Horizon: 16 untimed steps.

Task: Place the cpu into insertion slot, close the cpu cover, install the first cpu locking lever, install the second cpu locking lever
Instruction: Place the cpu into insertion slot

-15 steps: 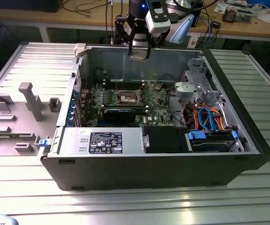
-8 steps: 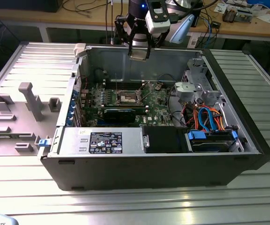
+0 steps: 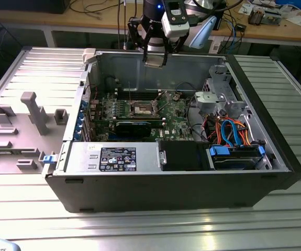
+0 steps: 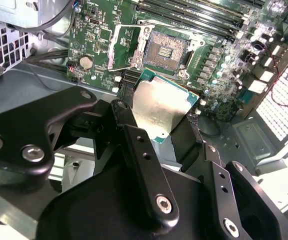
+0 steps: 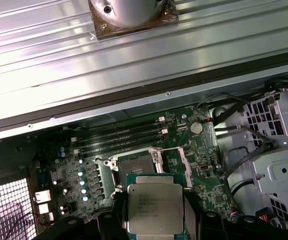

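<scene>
The gripper (image 4: 159, 119) pinches the cpu (image 4: 162, 102) by two opposite edges between its black fingers (image 4: 125, 119). In the first wrist view the chip's metal top carries several lines of print. It hangs above the open case (image 3: 276, 157), well clear of the green board (image 4: 96, 45). Below, the slot (image 4: 170, 49) lies bare, its cover (image 4: 126, 47) apparently swung up beside it. A black-and-white label (image 3: 118, 158) sits on the grey box (image 3: 82, 157) at the case's near wall.
</scene>
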Each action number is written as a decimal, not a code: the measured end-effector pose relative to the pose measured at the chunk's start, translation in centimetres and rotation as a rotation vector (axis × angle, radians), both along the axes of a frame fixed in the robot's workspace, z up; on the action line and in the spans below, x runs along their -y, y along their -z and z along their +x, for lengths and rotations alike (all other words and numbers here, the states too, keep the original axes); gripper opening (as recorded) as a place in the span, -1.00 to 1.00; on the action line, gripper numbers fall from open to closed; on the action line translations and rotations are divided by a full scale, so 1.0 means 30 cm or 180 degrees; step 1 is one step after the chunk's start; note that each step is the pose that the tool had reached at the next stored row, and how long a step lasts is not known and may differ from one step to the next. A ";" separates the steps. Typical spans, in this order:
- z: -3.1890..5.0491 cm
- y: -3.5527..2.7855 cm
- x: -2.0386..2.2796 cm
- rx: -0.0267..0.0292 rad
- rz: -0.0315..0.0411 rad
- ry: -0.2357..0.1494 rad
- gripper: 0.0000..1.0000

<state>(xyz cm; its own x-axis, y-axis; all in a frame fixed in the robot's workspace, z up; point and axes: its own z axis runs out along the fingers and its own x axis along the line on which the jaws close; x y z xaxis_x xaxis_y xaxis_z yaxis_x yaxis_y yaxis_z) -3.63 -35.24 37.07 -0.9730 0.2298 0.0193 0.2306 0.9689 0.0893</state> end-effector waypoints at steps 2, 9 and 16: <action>0.000 0.000 0.000 0.0000 0.0000 0.0006 0.08; -0.002 0.005 0.000 0.0000 -0.0001 0.0322 0.08; -0.012 0.006 0.000 0.0000 0.0000 0.0365 0.08</action>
<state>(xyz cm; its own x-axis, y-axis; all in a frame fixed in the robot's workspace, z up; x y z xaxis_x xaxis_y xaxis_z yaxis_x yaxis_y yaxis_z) -3.99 -35.25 36.89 -0.9403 0.3398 0.0193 0.3401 0.9361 0.0893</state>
